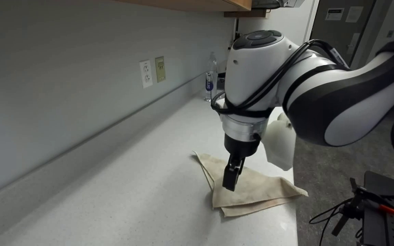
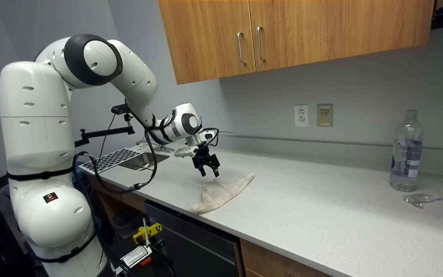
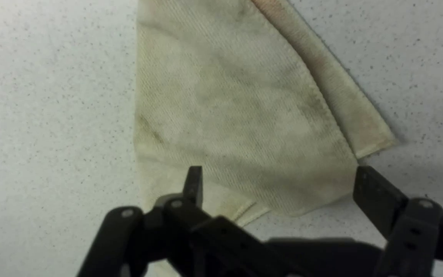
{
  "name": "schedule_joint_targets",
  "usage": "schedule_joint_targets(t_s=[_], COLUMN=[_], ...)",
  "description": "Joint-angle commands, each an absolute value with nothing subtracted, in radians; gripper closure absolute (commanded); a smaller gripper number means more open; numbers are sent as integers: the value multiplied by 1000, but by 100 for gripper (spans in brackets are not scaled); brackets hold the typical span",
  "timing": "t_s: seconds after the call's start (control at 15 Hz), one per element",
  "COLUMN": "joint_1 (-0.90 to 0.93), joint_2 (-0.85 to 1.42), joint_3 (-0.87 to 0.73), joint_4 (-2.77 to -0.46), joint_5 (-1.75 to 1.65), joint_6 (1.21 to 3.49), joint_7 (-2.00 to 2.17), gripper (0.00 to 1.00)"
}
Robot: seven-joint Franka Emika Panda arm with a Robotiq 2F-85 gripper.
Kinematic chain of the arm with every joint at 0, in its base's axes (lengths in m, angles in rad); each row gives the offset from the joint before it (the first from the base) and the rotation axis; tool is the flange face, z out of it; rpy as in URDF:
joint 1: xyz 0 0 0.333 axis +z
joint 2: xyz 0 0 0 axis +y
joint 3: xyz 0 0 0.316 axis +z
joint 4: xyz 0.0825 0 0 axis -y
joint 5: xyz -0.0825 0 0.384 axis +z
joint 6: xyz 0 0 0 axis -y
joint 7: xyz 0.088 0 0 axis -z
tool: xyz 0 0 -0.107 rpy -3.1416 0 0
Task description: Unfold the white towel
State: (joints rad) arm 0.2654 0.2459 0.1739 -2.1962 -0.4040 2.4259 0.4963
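Observation:
The off-white towel lies folded and creased on the counter; it shows in both exterior views [image 1: 255,186] [image 2: 219,194] and in the wrist view [image 3: 229,104]. Its layers are offset, with a lower corner sticking out past the upper layer on the right in the wrist view. My gripper is open and empty above the towel, in both exterior views [image 1: 230,186] [image 2: 210,174] and in the wrist view [image 3: 279,171]. In the wrist view, one fingertip is over the towel and the other is at its right edge. The gripper's body hides part of the towel there.
The white counter [image 2: 313,207] runs along a wall with outlets [image 2: 301,115]. A water bottle [image 2: 406,154] stands by the wall, with a small clear object [image 2: 419,199] near it. A sink [image 2: 142,161] is beyond the arm. Wooden cabinets [image 2: 298,34] hang above. The towel reaches the counter's front edge.

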Motion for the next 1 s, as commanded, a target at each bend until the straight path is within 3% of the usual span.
schedule_joint_targets(t_s=[0.0,0.67,0.73,0.93], joint_1=[314,380,383,393], joint_2=[322,468,476,491], joint_3=[119,53,53,48], joint_4=[-2106,-1960,-1951,-1930], joint_5=[-415,-388,-386,-389], joint_6=[2414,2348,2344,2327], joint_7=[637,905,913,938], gripper=[0,3,6,33])
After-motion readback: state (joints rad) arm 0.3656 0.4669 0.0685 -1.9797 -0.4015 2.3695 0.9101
